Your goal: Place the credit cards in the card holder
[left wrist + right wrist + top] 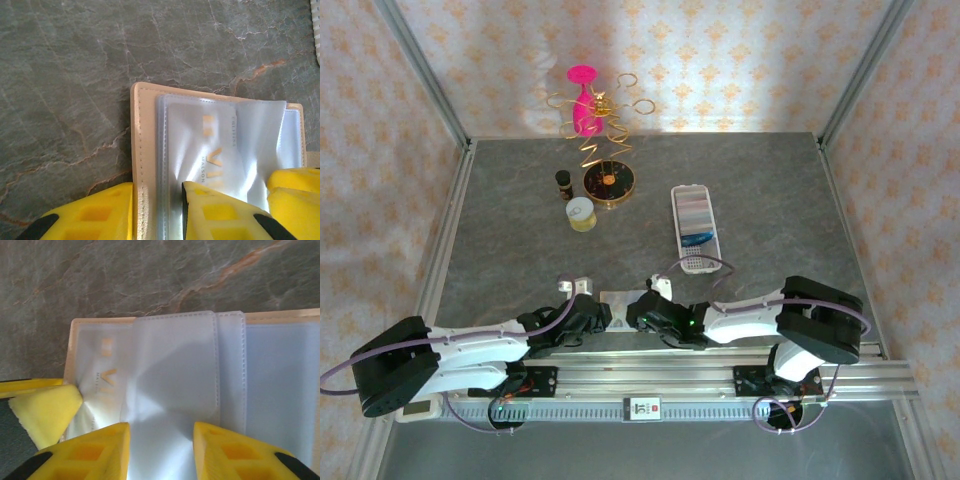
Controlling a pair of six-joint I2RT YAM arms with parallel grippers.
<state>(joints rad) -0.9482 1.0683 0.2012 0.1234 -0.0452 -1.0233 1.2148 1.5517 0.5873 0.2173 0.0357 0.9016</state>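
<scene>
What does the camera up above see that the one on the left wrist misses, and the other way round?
Above adds the wider scene: both arms, a pink goblet amid gold wire, a small dark bottle, and the whole white tray with bluish cards in it. The left wrist adds close detail: the beige wallet's stitching, its clear sleeves and gold lettering on a card inside. Shared: the wallet on the grey table, with the left end effector and right end effector at it.
</scene>
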